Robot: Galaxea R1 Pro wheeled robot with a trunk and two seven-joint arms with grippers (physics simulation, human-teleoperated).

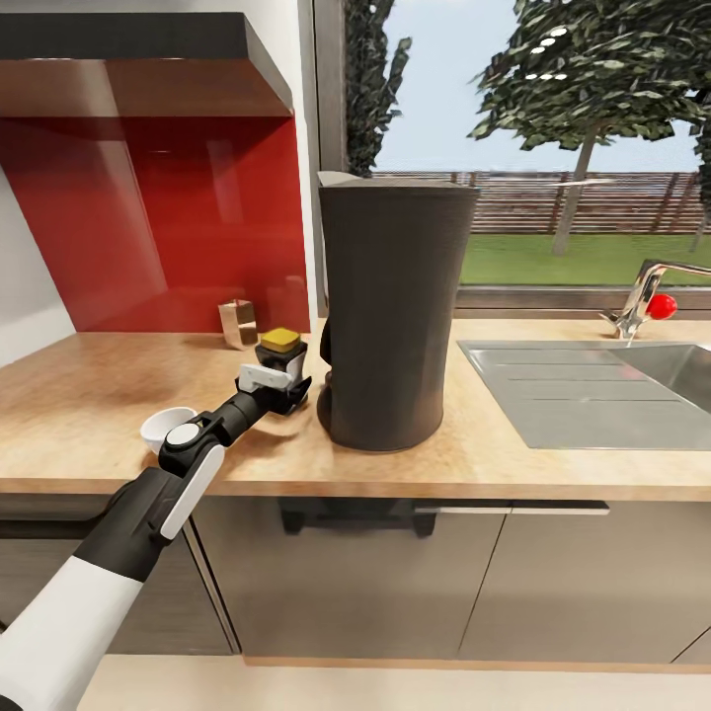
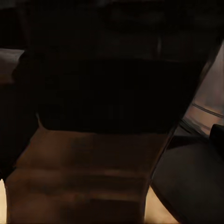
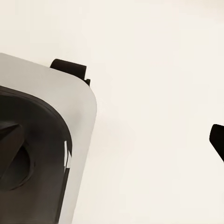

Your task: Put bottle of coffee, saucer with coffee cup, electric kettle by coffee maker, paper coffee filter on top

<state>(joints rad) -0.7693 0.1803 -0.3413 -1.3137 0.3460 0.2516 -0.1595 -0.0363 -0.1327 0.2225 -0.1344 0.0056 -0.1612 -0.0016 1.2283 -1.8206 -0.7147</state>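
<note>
Right now the left tool (image 1: 286,387) sits low on the bench (image 1: 89,415), left of centre in the head view, pinching the bottle of coffee (image 1: 279,357) just below its yellow lid. The jar stands just beside the coffee maker (image 1: 390,306), which rises tall and dark in the middle of the frame. Whether the jar's base is touching the wood or hanging a little above it I cannot tell, since the tool's body hides the bottom of it. The left wrist view is nearly black, a dark mass over a brownish patch, probably the jar's side pressed close to the lens.

A small white bowl-like shape (image 1: 166,425) peeks out beside the arm's wrist at the lower left; it may be the coffee cup, though most of it is covered. At the back, against the red splashback (image 1: 148,217), stands a small tan block (image 1: 237,322). The sink (image 1: 632,385) and tap (image 1: 642,296) fill the right side.

The right tool (image 3: 217,137) shows as two dark fingertips at opposite edges of its own wrist view, over pale floor, so it is wide open.

As for progress: the coffee maker is in place and the jar looks all but delivered, needing only release. The filter, the saucer and the kettle appear left to do.
</note>
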